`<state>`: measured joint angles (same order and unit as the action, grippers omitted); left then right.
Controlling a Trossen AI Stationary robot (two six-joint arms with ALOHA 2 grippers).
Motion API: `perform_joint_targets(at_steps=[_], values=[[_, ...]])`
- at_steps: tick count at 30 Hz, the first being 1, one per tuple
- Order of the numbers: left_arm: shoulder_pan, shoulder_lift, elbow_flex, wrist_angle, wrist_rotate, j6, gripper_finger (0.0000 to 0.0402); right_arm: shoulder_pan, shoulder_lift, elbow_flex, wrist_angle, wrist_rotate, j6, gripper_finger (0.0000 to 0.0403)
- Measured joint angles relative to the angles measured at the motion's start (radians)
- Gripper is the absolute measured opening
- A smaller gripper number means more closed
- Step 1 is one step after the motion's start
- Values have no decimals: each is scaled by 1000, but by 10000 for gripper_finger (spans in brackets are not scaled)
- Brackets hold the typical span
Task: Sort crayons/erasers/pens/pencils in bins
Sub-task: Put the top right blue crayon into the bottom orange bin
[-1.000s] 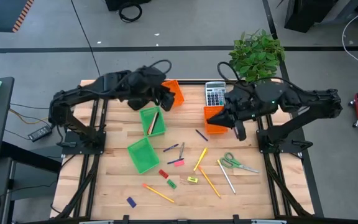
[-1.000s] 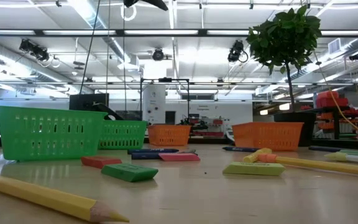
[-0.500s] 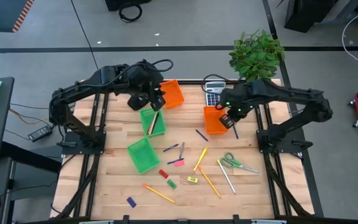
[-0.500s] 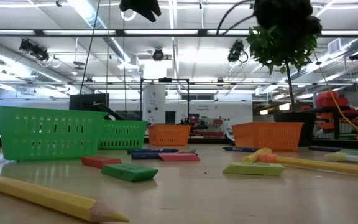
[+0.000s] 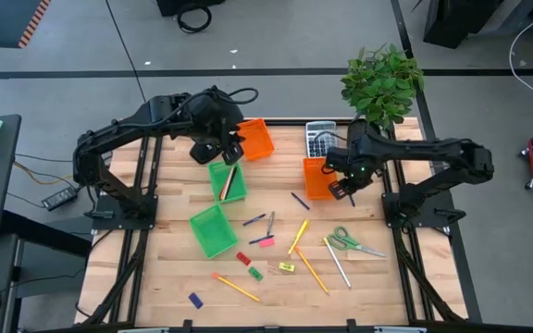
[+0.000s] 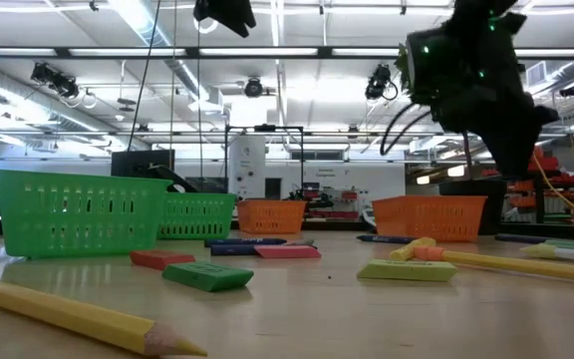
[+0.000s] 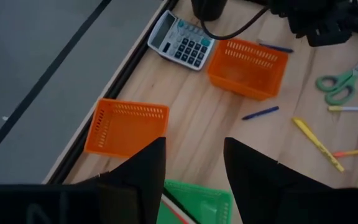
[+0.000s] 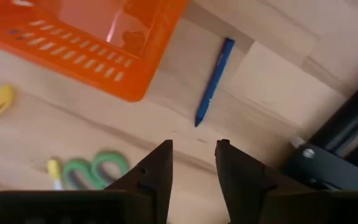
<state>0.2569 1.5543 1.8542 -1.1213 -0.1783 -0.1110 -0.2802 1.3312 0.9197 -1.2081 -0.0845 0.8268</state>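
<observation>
Fingers of my right tool stand apart, holding nothing, above a blue crayon beside the right orange bin. My left tool hangs open over the far green bin.

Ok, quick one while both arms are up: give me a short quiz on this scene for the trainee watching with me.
1. True or false: the scissors lie on the table, not in any bin.
2. How many green bins are there?
3. The right gripper hangs open and empty beside an orange bin. What lies on the wood next to that bin?
A. a red eraser
B. a blue crayon
C. a calculator

Key: 1 true; 2 two; 3 B.
</observation>
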Motion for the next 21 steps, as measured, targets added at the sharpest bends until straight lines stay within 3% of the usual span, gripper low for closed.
perform_joint_targets(at_steps=[11,21], values=[[9,0,0,-7,0,-7,167,-49,-1,-251,215,-6,9,120],[22,0,0,-78,0,-35,165,-60,-1,-354,389,5,38,119]])
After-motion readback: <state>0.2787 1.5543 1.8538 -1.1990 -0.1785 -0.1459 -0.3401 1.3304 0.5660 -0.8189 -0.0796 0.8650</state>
